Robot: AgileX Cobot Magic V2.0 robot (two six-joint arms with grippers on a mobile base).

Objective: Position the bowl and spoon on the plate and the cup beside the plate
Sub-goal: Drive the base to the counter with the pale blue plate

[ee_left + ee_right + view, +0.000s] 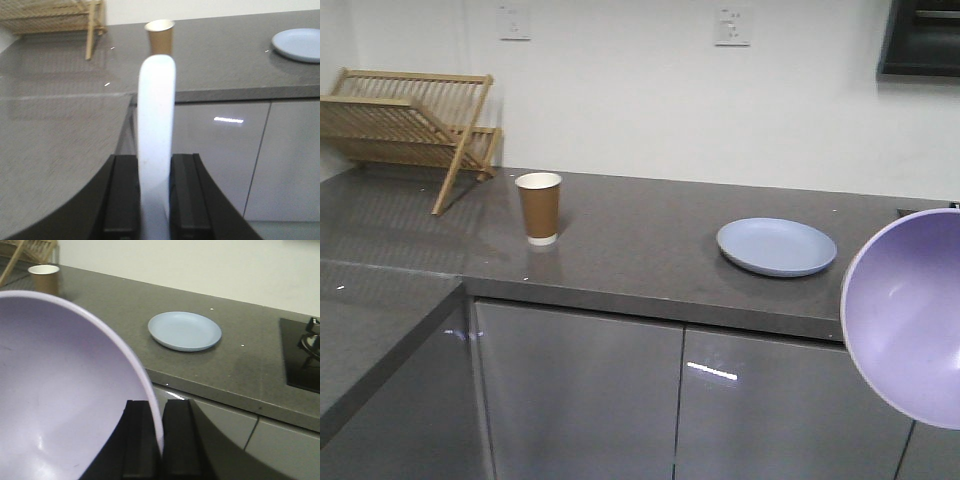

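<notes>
The plate (776, 246) lies flat on the grey surface (640, 225), near its front edge. Well to the left of the plate, the cup (539, 208) stands upright on the same surface, apart from everything else. Farther left of the plate, beyond the cup, a wooden dish rack (410, 125) sits against the wall.

The right jaws are clamped on the rim of the bowl (60, 390), one black finger on each side of the edge. The bowl hangs tilted in the air, nearer than the plate and to its right, past the front edge of the surface.

The left jaws are clamped on the spoon (156, 125), which stands upright between them, well short of the plate and off to its left.
</notes>
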